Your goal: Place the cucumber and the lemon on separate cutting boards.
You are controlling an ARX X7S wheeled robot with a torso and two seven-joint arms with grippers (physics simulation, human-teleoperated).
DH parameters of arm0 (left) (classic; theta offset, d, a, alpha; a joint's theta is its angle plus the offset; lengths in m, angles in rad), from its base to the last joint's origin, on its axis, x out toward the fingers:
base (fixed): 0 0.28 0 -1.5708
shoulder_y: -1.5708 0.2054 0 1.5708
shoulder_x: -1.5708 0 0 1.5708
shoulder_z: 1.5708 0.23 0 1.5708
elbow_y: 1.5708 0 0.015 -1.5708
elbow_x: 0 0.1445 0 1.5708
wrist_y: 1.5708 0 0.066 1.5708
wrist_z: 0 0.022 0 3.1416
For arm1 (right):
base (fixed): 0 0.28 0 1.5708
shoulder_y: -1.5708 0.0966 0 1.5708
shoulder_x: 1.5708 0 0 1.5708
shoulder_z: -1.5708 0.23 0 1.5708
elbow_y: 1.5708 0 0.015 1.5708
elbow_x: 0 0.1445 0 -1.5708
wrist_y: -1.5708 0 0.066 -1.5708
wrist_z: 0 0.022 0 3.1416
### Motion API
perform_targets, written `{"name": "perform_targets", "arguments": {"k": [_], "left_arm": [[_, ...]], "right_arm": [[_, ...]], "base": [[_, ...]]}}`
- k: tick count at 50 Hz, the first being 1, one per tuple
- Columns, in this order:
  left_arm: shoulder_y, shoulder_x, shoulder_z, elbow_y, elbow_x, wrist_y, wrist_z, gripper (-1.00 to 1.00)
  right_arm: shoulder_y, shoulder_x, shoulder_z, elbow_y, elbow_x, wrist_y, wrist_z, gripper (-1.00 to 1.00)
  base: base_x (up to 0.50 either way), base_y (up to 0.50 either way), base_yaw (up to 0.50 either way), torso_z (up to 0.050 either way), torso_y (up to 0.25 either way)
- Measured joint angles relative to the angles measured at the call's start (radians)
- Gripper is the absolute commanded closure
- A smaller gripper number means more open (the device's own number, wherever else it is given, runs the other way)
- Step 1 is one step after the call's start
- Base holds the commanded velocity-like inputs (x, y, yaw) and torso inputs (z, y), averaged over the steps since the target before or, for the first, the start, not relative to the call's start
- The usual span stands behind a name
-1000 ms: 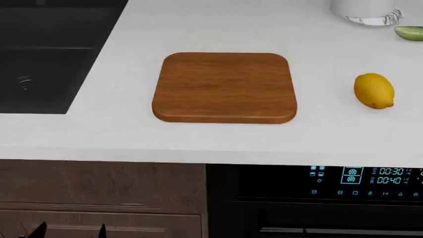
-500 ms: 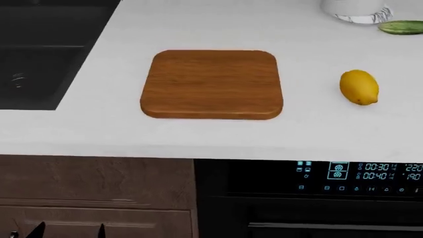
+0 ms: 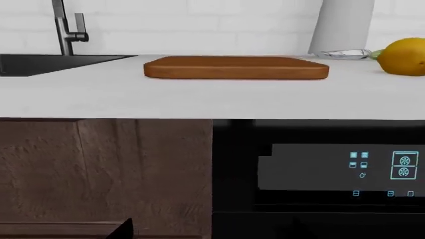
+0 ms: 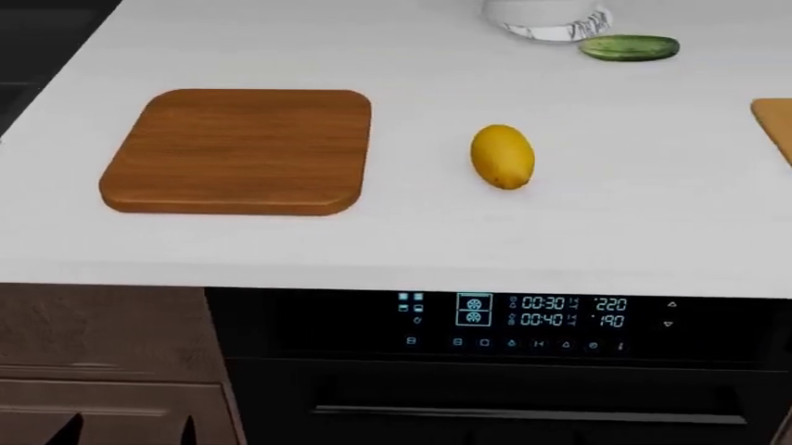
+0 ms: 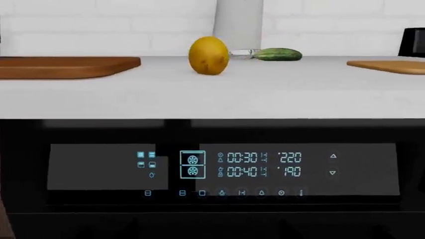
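- Left wrist view: dark board (image 3: 236, 67) lying flat on the white desk (image 3: 199, 97), upper middle of the frame. Lemon (image 3: 402, 57) at the right edge, apart from the board. Tap (image 3: 66, 27) and sink (image 3: 47, 63) at upper left, white canister (image 3: 345, 25) at upper right, oven panel (image 3: 332, 169) lower right. No sure sight of the left fingers here, only a dark corner at the bottom edge.
- Head view: dark board (image 4: 239, 150) at centre left, bare. Lemon (image 4: 503, 156) on the desk right of it, near but not touching. Cucumber (image 4: 629, 47) at upper right, just beside the canister base (image 4: 544, 19). Edge of a tan board (image 4: 773, 125) cut off at the right border, nothing visible on that sliver. Two dark tips (image 4: 124, 431) at lower left, probably the left fingers, apart and empty as far as can be judged. Right fingers just showing at the bottom edge, right of centre.
- Right wrist view: lemon (image 5: 208, 55) upper middle, cucumber (image 5: 277, 54) right of it and further back, dark board (image 5: 66, 67) at left edge, tan board (image 5: 388, 65) at right edge. Oven display (image 5: 226, 167) filling the lower half. Right fingers not shown; impossible to tell their state.
- Progress: nothing placed yet. Both fruits on bare desk, both boards apparently free, arms low in front of the oven. Whole task left: lift each, set one per board.
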Motion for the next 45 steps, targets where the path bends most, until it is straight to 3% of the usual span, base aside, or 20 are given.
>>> {"name": "perform_targets", "arguments": {"k": [34, 45], "left_arm": [[0.003, -0.030, 0.034, -0.001, -0.035, 0.029, -0.033, -1.00], [0.000, -0.037, 0.043, -0.002, -0.041, 0.015, -0.046, -1.00]], "right_arm": [[0.003, 0.029, -0.038, 0.002, 0.007, -0.009, 0.041, -1.00], [0.004, 0.036, -0.042, 0.000, 0.015, -0.006, 0.055, -1.00]], "base": [[0.01, -0.50, 0.00, 0.000, 0.000], [0.00, -0.02, 0.00, 0.000, 0.000]]}}
